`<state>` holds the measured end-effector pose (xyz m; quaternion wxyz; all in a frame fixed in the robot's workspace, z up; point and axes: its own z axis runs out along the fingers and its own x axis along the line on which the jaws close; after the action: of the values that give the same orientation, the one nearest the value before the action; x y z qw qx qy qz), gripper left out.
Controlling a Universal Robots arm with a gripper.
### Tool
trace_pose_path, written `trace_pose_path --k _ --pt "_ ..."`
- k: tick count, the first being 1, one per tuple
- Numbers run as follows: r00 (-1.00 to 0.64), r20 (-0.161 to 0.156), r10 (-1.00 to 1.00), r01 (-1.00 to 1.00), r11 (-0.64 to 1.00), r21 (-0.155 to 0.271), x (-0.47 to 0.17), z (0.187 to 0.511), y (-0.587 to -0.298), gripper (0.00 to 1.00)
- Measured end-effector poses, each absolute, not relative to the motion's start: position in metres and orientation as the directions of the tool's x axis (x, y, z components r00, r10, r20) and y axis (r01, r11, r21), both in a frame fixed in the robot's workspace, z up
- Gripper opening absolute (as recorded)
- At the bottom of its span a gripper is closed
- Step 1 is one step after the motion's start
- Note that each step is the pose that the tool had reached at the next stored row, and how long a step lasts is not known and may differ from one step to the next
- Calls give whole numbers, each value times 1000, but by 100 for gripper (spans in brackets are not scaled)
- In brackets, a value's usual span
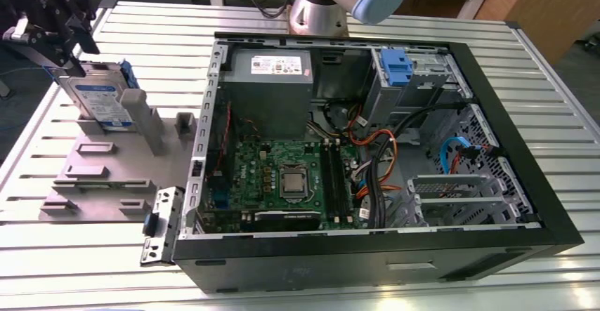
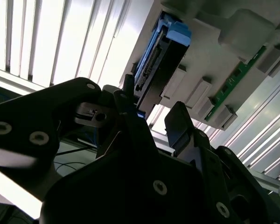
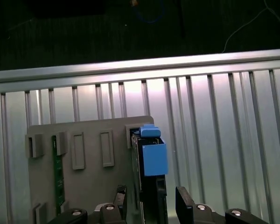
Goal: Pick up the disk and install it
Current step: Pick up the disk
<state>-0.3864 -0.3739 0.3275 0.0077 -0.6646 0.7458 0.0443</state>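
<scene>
The disk (image 1: 98, 95) stands on edge in a slot of the grey fixture plate (image 1: 103, 177) at the exterior view's left; it is silver with a white-and-blue label and a blue carrier. My black gripper (image 1: 70, 55) hangs just over its far upper end. In the first wrist view the disk (image 3: 151, 156) runs edge-on between two dark fingers (image 3: 120, 198), with a gap on each side. In the second wrist view the gripper (image 2: 154, 105) is open, and the disk (image 2: 161, 58) reaches into the space between the fingers.
An open black computer case (image 1: 506, 121) lies at the centre, holding a grey power-supply box (image 1: 272, 79), a green motherboard (image 1: 281, 177), cables and a blue drive bay (image 1: 395, 65). A green memory stick (image 3: 58, 172) sits in the fixture. The arm's base (image 1: 319, 9) stands behind the case.
</scene>
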Motion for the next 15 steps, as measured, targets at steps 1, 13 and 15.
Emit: trace_pose_path --k 1,13,15 --pt "-112 -71 -991 -993 108 56 -386 327 -374 53" --pt "-77 -72 -994 -996 73 55 -387 325 -374 53" --pt "-61 -74 -995 -997 57 55 -387 325 -374 53"
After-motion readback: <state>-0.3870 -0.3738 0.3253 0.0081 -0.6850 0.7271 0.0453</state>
